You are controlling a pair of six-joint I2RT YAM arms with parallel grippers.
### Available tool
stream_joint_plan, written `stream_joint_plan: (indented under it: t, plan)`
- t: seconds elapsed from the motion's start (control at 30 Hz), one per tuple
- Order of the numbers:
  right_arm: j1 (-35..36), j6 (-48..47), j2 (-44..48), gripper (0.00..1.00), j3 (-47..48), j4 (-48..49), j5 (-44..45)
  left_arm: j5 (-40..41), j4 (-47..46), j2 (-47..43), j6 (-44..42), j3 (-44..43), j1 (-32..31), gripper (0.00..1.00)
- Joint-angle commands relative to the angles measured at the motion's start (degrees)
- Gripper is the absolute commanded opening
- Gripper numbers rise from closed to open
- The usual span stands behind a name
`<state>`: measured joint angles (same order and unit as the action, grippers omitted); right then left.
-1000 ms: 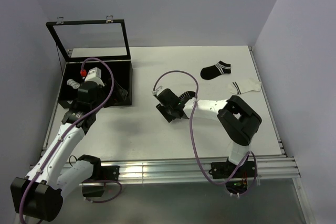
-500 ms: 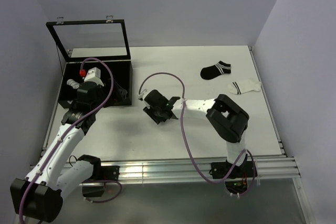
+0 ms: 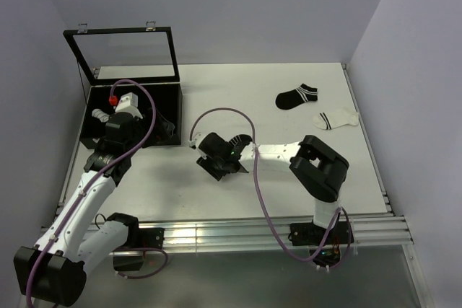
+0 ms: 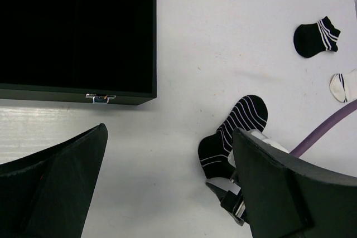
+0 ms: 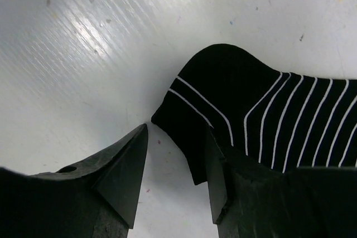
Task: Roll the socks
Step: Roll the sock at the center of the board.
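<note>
Our right end effector [image 5: 175, 137] is down low on the white table [image 3: 238, 91] with its fingers partway apart. The cuff corner of the black ankle sock with thin white stripes [image 5: 262, 110] pokes into the gap. That sock lies flat and isn't pinched. The left end effector [image 4: 170, 132] hangs spread wide by the front of the open black case [image 4: 78, 32]. Two more lie well apart at the far right: a black sock with a white-striped cuff [image 3: 296, 97] and a white sock with black stripes [image 3: 336, 118].

Bright, even light; glare on the table [image 5: 95, 32]; soft shadows.
</note>
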<state>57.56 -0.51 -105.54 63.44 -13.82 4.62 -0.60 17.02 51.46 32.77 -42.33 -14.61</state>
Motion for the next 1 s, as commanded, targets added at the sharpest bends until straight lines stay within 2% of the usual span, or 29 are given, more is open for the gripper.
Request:
stream_joint_plan:
  t: [0.0,0.23,0.43,0.63,0.77,0.97]
  plan:
    - [0.62,0.43,2.44,0.52,-1.39,-1.56,2.14,0.25,-1.64,-0.84,0.1,-0.56,-0.07,0.99]
    - [1.06,0.43,4.55,0.52,-2.71,0.02,4.6,0.34,-1.64,-0.93,0.1,-0.39,-0.15,1.0]
    - [1.06,0.43,2.71,0.49,-3.23,1.17,5.22,0.25,-1.72,-1.01,0.18,-0.39,-0.07,0.99]
    - [1.06,3.32,0.6,0.34,-4.64,2.49,6.1,-0.1,-1.64,-0.93,1.06,0.05,-0.07,1.0]
    - [0.97,4.29,0.77,0.17,-5.25,2.92,5.4,-0.19,-1.11,-0.66,3.25,0.14,-0.24,0.99]
    - [-0.25,6.57,1.12,0.1,-5.17,4.5,0.48,0.34,-0.93,0.91,8.17,1.1,-3.84,0.98]
